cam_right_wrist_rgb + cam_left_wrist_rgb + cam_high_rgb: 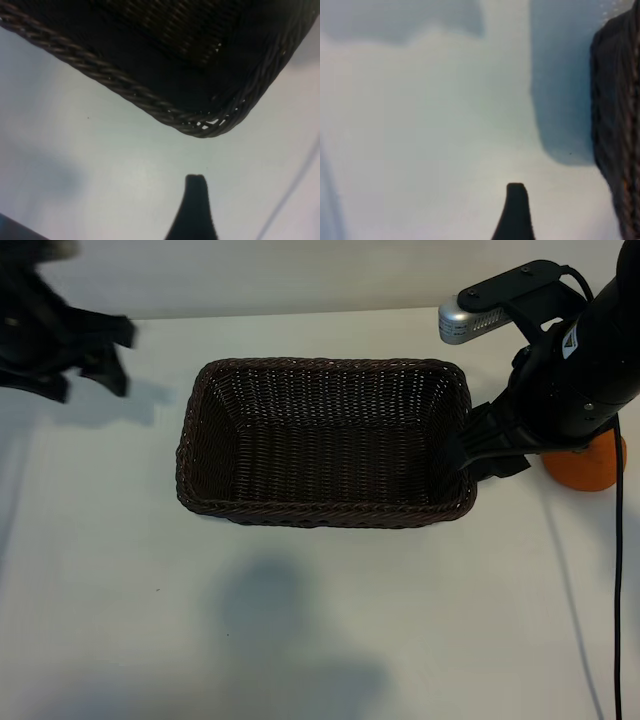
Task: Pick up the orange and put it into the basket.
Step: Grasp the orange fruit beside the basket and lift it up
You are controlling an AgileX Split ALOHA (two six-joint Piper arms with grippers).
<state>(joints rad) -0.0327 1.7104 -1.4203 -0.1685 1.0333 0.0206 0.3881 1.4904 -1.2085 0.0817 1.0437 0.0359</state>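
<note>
The orange (595, 468) rests on the white table to the right of the basket, mostly hidden behind my right arm. The dark brown wicker basket (320, 515) stands in the middle with nothing inside; its wall (620, 125) shows in the left wrist view and a corner of its rim (125, 87) in the right wrist view. My right gripper (478, 455) hovers open at the basket's right end, between basket and orange, holding nothing; one finger (196, 195) shows over bare table. My left gripper (105, 355) is open at the far left, beyond the basket; one finger (516, 205) shows.
A silver camera on a black mount (470, 320) juts out at the back right above the right arm. A thin cable (617, 590) runs down the right edge of the table (300, 620). A soft shadow lies on the near middle.
</note>
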